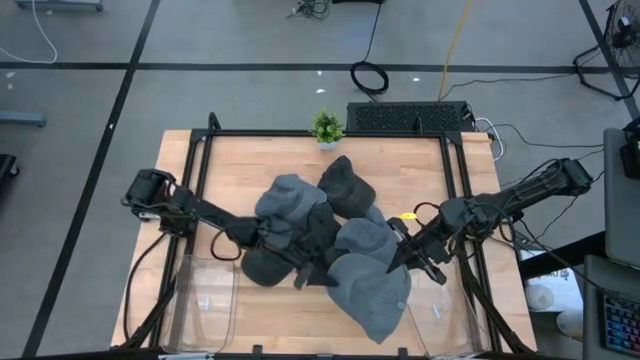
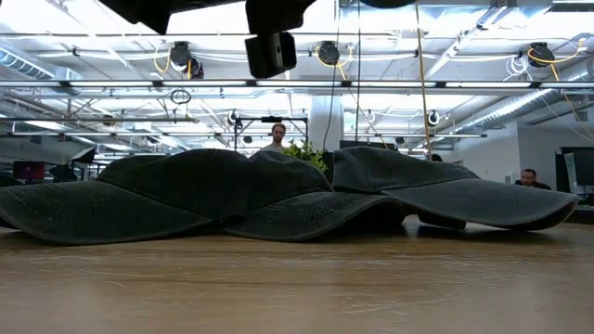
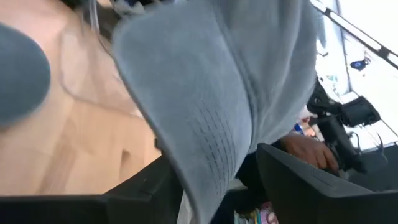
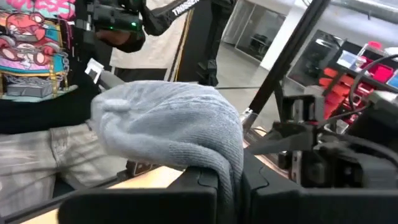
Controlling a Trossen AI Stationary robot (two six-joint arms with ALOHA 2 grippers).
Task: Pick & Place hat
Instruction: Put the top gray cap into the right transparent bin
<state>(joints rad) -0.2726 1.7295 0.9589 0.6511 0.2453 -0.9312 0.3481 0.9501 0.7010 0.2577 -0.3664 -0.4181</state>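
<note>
Lying along the near part of the table [image 1: 230, 165], a pile of grey hats [image 1: 330, 235] fills its middle between two clear bins [image 1: 205, 300]. The left gripper [image 1: 268, 238] reaches over the pile's left side to its middle, fingers apart around a hat's fabric [image 3: 205, 118]. The right gripper [image 1: 400, 255] is pinched tight on a hat [image 4: 168, 124] at the pile's right. Farther back stands a small plant [image 1: 326, 127].
</note>
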